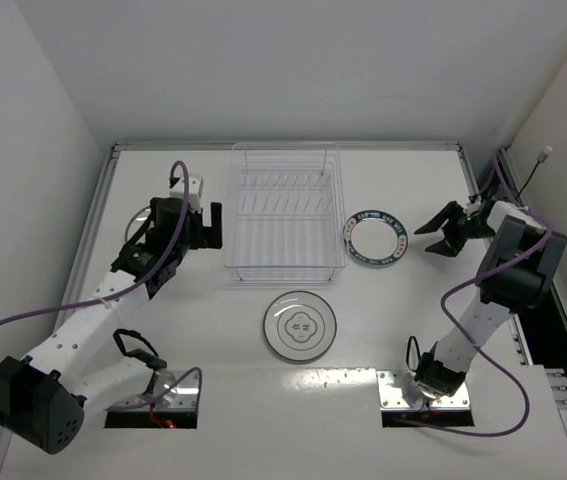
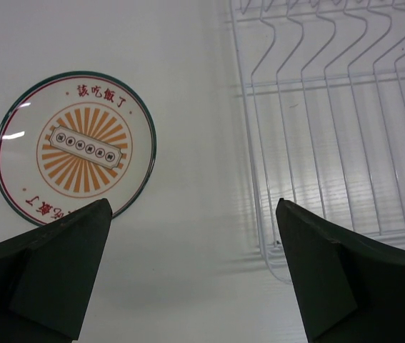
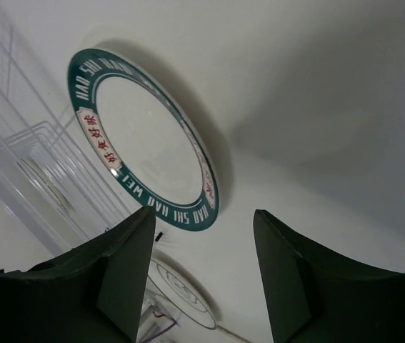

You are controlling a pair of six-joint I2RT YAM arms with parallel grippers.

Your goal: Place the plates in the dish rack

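Stage: approach, nothing racked; left jaws wide open and empty, sunburst plate [image 2: 73, 146] flat on the desk [image 2: 188, 143] ahead-left of them, dish rack [image 2: 316, 84] ahead-right; right jaws equally agape, empty, blue-rimmed plate [image 3: 141, 136] just ahead; next move likely requires lowering onto a rim.

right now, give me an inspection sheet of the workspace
surface: white table, no spills seen
job's things: rack holds no plates; blue-rim plate flat to its right, motif plate flat on its near side, sunburst plate flat to its left
clutter: nothing seen
grippers: left gripper open, empty, above the table between sunburst plate and rack; right gripper open, empty, near the blue-rim plate
cables: purple cables loop off both arms, not touching any plate
surroundings: white walls on three sides
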